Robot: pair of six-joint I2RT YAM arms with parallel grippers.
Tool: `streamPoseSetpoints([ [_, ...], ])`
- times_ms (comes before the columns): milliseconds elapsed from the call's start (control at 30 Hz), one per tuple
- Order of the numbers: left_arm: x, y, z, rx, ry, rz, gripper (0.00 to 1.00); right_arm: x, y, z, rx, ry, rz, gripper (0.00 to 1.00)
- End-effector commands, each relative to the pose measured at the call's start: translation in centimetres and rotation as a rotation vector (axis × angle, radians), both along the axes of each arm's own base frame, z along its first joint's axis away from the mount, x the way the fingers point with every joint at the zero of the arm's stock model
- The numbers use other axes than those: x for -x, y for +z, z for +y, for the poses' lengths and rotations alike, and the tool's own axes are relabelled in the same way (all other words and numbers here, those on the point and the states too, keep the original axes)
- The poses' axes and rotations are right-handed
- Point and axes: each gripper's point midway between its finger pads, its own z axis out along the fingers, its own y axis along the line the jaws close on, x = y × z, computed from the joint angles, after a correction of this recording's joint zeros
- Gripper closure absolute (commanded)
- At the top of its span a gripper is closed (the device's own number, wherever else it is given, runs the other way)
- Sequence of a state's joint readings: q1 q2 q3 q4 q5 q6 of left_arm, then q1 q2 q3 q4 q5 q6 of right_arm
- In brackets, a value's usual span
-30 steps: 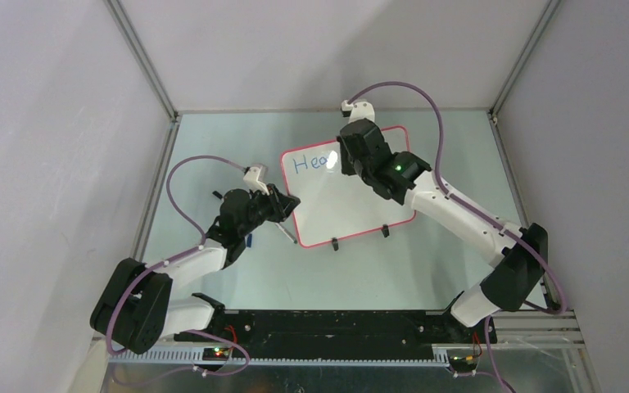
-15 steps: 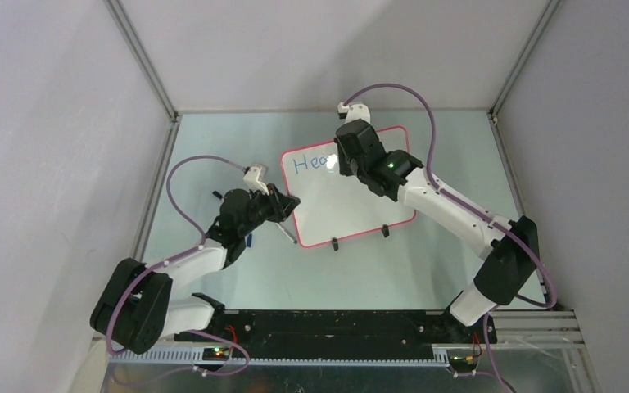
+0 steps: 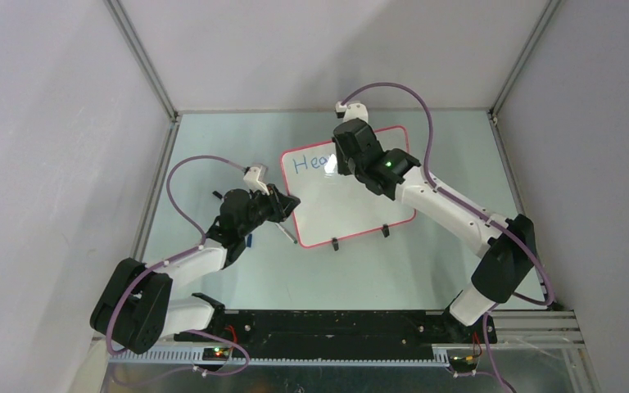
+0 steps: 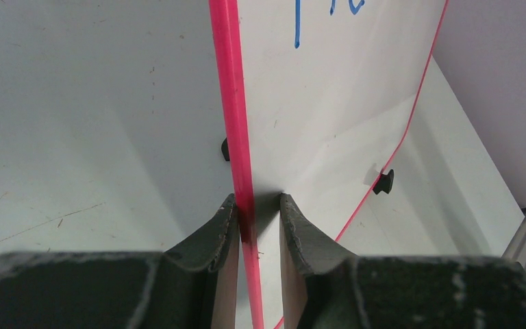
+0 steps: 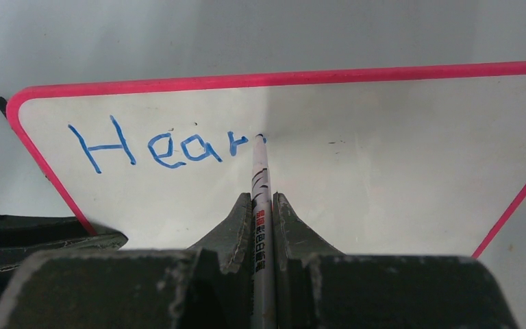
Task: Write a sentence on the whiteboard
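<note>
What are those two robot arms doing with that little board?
They are writing on it together. The right arm's fingers hold a marker, with its tip at the whiteboard right after the blue letters, which read "Hear". The left arm's fingers pinch the board's red frame at its side edge to keep it steady. The rest of the board is blank, so the sentence is only just begun.

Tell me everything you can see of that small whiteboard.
The whiteboard is a glossy white rectangle with a thin pink-red rounded frame and two black feet, resting on the table. Blue lettering "Hear" sits top left. The left gripper clamps its left edge; the marker in the right gripper touches it.
</note>
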State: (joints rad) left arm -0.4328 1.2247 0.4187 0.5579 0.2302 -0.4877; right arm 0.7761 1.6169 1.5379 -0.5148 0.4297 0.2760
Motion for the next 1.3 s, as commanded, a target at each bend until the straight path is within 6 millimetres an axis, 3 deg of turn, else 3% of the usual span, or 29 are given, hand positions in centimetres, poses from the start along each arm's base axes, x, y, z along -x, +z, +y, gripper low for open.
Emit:
streamPoseSetpoints([
  [0, -0.8, 1.0, 0.2, -0.047, 0.011, -0.058, 0.84, -0.9, 1.6, 0.1, -0.009, -0.026, -0.037, 1.00],
  [633, -0.8, 1.1, 0.2, -0.048, 0.013, -0.061, 0.85, -1.1, 1.7, -1.9, -0.001, -0.089, -0.039, 1.00],
  [1267, -0.7, 1.0, 0.3, -0.049, 0.013, -0.060, 0.84, -1.0, 2.1, -2.5, -0.012, -0.098, -0.045, 1.00],
])
